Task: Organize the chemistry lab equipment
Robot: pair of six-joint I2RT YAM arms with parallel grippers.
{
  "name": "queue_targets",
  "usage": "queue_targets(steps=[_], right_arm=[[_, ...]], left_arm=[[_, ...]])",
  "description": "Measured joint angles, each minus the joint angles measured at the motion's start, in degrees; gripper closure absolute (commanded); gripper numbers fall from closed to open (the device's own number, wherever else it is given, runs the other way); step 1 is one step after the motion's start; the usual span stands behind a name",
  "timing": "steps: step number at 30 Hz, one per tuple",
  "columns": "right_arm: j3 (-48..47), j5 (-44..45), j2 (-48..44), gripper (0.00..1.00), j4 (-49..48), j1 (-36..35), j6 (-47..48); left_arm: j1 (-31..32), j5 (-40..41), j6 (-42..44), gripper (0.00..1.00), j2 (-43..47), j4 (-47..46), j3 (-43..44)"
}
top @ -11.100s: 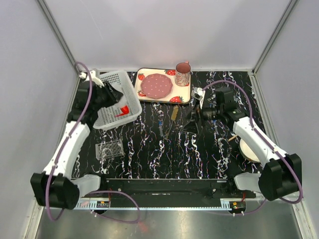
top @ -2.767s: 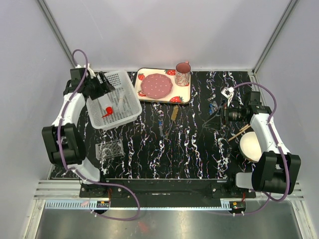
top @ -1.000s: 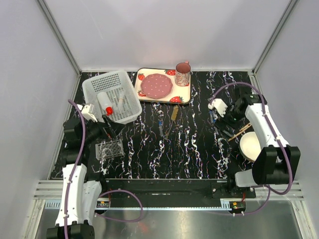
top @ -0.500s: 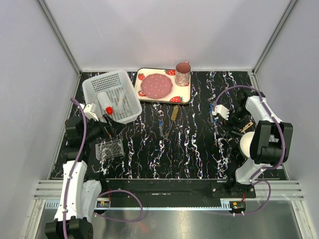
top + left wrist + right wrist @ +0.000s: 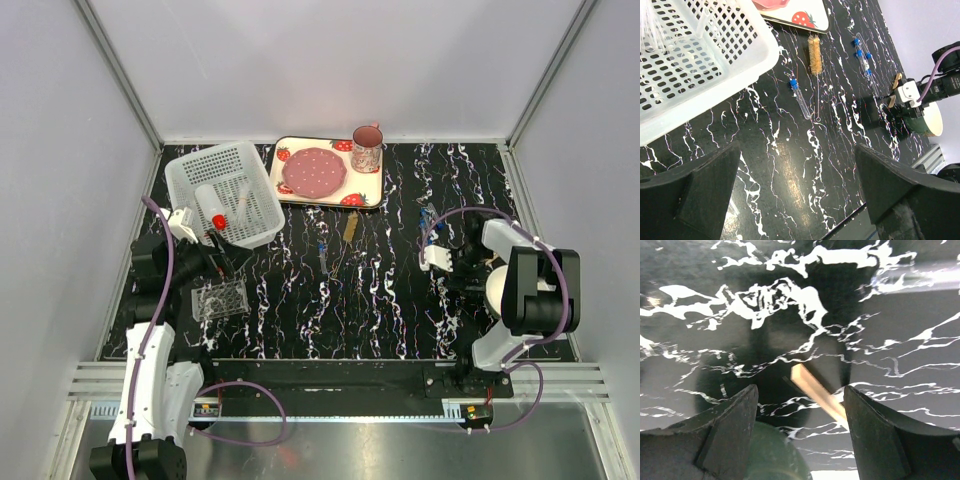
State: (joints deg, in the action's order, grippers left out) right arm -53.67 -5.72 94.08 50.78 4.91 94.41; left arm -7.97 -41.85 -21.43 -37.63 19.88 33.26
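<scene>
Swinging over to the right of the black, white-veined table top (image 5: 380, 300), the right gripper (image 5: 799, 389) now hangs low over a tan wooden stick (image 5: 816, 391) lying just beside the cream round bowl (image 5: 934, 117) at the near right. Its jaws have begun to narrow but stand apart on either side of the stick's end, gripping nothing yet. The left gripper (image 5: 797, 155), spread wide and empty, has come away from the white perforated plastic basket (image 5: 240, 170) and hovers by the clear plastic grid tube rack (image 5: 220, 298) at the near left. A small white red-capped bottle (image 5: 208, 205) lies inside the basket at the far left, seemingly sorted. Thin blue-tipped tubes (image 5: 801, 97) lie loose near the table's middle, well apart from rack and basket. By the look of things, one item is stowed, the stick comes next, and tubes and rack remain to be gathered.
</scene>
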Motion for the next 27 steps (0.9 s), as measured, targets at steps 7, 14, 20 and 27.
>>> queue_targets(steps=[7, 14, 20, 27], right_arm=[[4.0, 2.3, -3.5, 0.39, -8.1, -0.2, 7.0], [5.3, 3.2, -3.8, 0.62, -14.2, -0.7, 12.2], [5.1, 3.2, -2.9, 0.79, -15.5, -1.7, 13.3], [1.6, 3.0, 0.5, 0.96, -15.7, -2.6, 11.5]], left_arm=[[0.6, 0.2, 0.0, 0.01, 0.0, 0.3, 0.0], [1.1, 0.6, 0.0, 0.01, 0.0, 1.2, 0.0], [1.4, 0.9, 0.0, 0.01, 0.0, 1.2, 0.0], [1.5, 1.1, 0.0, 0.01, -0.8, 1.2, 0.0]])
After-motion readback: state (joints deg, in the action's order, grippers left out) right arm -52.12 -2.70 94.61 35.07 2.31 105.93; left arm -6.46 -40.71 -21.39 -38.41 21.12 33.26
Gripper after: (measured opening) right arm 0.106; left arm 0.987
